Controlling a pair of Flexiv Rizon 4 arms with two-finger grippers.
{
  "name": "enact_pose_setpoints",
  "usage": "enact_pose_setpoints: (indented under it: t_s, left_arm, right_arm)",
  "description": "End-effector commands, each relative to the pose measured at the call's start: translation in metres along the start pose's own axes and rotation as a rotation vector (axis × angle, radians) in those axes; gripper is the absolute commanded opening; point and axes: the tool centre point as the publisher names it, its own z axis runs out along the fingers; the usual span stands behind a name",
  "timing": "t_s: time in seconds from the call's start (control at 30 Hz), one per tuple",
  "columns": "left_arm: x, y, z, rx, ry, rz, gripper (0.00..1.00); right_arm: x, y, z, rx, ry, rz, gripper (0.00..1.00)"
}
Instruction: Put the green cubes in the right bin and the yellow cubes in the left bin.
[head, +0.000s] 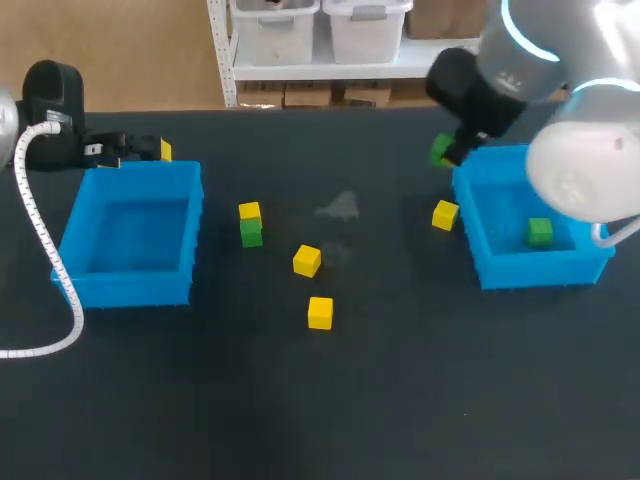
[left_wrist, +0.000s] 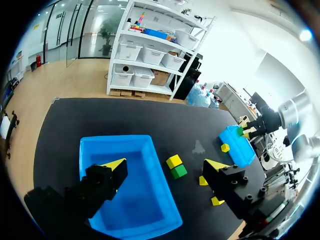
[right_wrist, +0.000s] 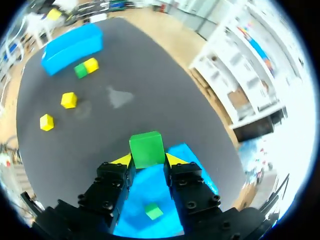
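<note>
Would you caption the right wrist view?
Right pincer grips green cube at edge of right bin; second green cube inside.

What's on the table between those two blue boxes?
Head view: four loose yellow cubes and one green cube, right beside a yellow one.

Finding: I take this for a robotics lab test bench. Evidence: my left arm (head: 50, 95) and right arm (head: 570, 90) both work over one black-topped table (head: 300, 420). A ribbed white cable conduit (head: 40, 240) trails across its left side. Two matching blue bins, the left bin (head: 130, 288) and the right bin (head: 535, 270), flank small, uniform yellow cubes (head: 320, 312) and green cubes (head: 251, 235).
</note>
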Motion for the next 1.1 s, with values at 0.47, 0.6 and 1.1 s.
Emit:
enact_pose_setpoints:
  t_s: [0.47, 0.6, 1.1]
  left_arm:
    - [0.001, 0.002, 0.0, 0.008, -0.005, 0.002, 1.0]
    - [0.001, 0.002, 0.0, 0.008, -0.005, 0.002, 1.0]
    - [0.001, 0.002, 0.0, 0.008, -0.005, 0.002, 1.0]
  right_arm:
    - [0.082, -0.043, 0.028, 0.091, 0.08, 0.294, 0.0]
    - [0.079, -0.043, 0.03, 0.092, 0.092, 0.284, 0.0]
    - [0.012, -0.035, -0.007, 0.13, 0.054, 0.154, 1.0]
